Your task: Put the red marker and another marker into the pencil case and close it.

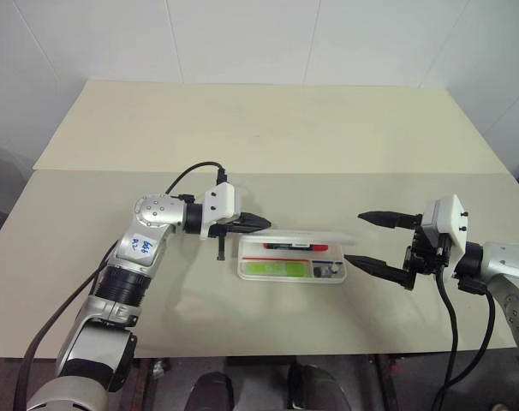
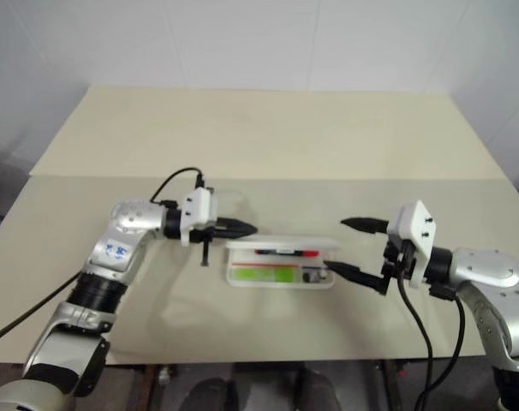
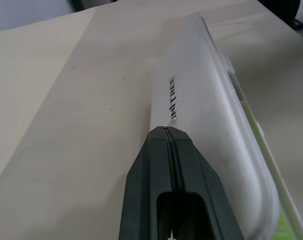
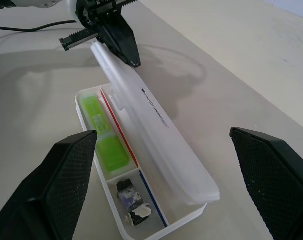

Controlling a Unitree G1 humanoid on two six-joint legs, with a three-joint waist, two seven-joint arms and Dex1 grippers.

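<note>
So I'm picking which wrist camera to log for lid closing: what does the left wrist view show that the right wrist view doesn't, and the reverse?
Left wrist alone: the shut left gripper pressed to the lid's outer face, its black lettering readable.

Right wrist alone: the open right gripper, the pencil case interior, the green marker in the tray and small dark bits at one end.

Both: the half-raised white lid, the left gripper's tip against it, and the tan table.

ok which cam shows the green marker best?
Right wrist view: the green marker lies in plain sight inside the open pencil case. Both eye views show it as a green strip; the left wrist view catches a green sliver beside the lid.
</note>
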